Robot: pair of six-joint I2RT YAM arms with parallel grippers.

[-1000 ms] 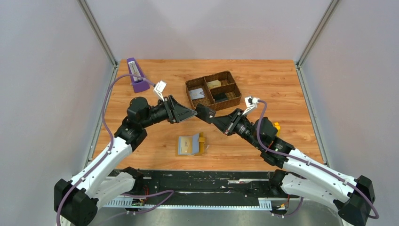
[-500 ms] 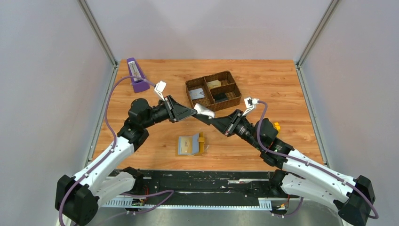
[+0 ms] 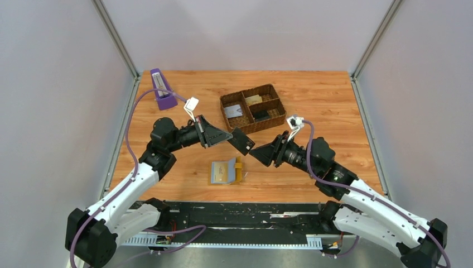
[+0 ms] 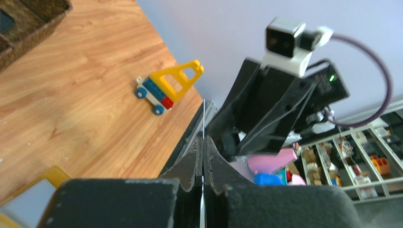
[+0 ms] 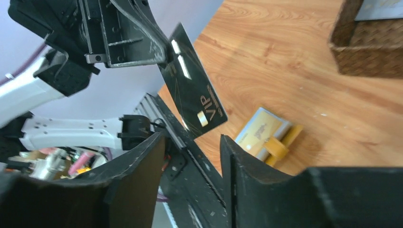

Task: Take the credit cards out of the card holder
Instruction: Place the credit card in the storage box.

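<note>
Between the shut fingers of the left gripper a black card is pinched by one end. It hangs tilted in the air just off the near side of the tray. The right gripper faces it from a little nearer than the tray with its jaws parted, gripping nothing and clear of the card.

The brown woven tray holds a grey card in its left compartment, a pale card in a far one and something dark beside that. The card holder lies open on the table nearer than the tray — blue-grey inside, yellow edge, a light card showing in its pocket.

A purple wedge stands left of the tray, and a yellow toy cart sits to its near right. The held card is black with gold lines and "VIP" in gold.
</note>
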